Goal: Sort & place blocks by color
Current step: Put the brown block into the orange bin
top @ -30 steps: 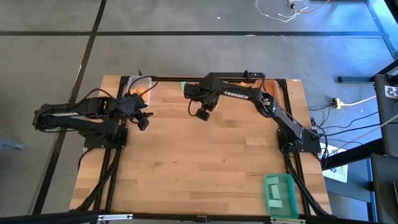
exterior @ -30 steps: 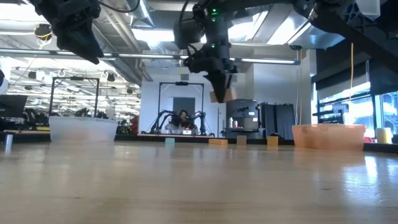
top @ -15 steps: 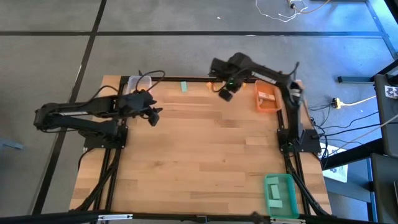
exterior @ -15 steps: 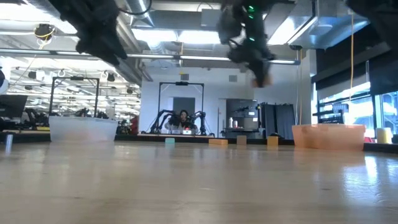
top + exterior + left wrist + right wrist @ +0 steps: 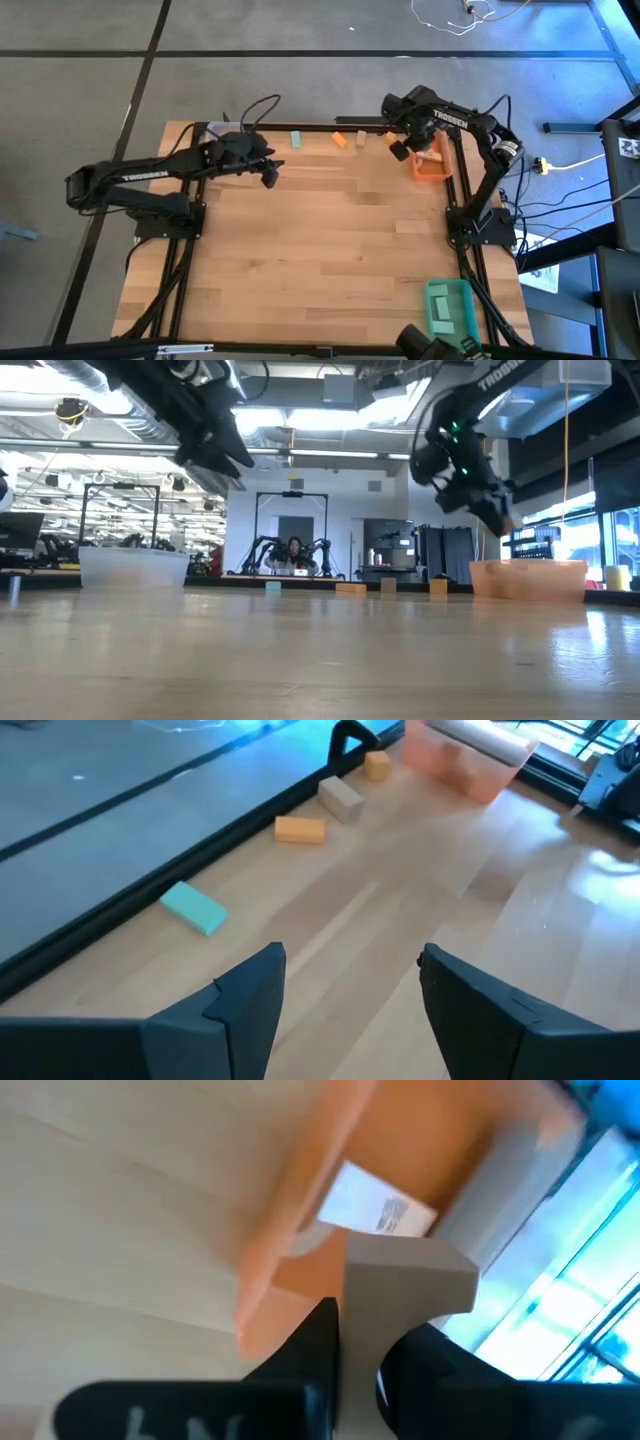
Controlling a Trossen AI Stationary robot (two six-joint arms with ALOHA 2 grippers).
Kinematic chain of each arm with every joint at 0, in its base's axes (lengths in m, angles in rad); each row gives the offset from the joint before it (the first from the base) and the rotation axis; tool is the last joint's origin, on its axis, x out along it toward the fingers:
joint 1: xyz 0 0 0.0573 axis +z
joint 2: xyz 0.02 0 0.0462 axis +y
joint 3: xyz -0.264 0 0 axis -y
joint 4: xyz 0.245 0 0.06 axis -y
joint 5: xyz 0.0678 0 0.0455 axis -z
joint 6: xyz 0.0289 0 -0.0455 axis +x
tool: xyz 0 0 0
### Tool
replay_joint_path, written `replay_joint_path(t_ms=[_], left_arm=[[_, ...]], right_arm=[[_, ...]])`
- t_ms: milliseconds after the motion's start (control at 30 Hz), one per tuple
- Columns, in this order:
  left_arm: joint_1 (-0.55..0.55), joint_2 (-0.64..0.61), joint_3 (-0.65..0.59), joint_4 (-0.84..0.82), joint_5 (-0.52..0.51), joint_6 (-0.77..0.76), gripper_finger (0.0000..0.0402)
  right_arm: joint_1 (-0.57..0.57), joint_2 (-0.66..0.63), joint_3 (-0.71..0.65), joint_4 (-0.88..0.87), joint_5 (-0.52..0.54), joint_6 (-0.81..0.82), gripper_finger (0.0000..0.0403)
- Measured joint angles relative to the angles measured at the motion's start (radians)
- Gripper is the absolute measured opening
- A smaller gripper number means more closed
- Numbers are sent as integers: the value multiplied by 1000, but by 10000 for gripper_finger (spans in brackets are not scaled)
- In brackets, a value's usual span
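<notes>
My right gripper (image 5: 400,150) is shut on a pale wood block (image 5: 405,1285) in the air, right at the left wall of the orange bin (image 5: 431,160). It also shows in the low view (image 5: 495,515). My left gripper (image 5: 269,174) is open and hovers above the table, near the far edge. Past its fingers (image 5: 350,960) a row of blocks lies flat along the far edge: a teal block (image 5: 195,908), an orange bar (image 5: 299,830), a wood block (image 5: 341,798) and a small orange cube (image 5: 377,764). My right gripper pinches the pale wood block's upper part between its two fingers. The fingers come from above, slanting down toward the table's right. The block is lifted clear of the table and sticks out past the fingertips, in front of the orange bin's wall (image 5: 300,1250).
A clear bin (image 5: 133,568) stands at the far left corner, behind my left arm. A green bin (image 5: 450,310) holding green pieces sits at the near right corner. The orange bin carries a white label (image 5: 378,1208). Bare wood table (image 5: 320,250) spreads across the middle and near side.
My right gripper has swung from the far middle of the table toward the right edge, carrying the wood block to the orange bin. My left gripper has moved from the clear bin toward the right along the far side, nearing the teal block.
</notes>
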Motion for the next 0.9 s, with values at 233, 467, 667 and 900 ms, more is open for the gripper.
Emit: replay_joint_path(t_ms=[233,467,667,900], left_arm=[[58,65,0,39,95,-1,219],[85,85,0,41,109,0,219],[99,85,0,41,110,0,219],[103,85,0,41,109,1,219]], right_arm=[[-61,0,-163,3,-74,-67,52],[-86,1,-247,97,-111,-100,53],[-87,1,-256,99,-108,-104,110],[-87,1,-256,98,-108,-103,125]])
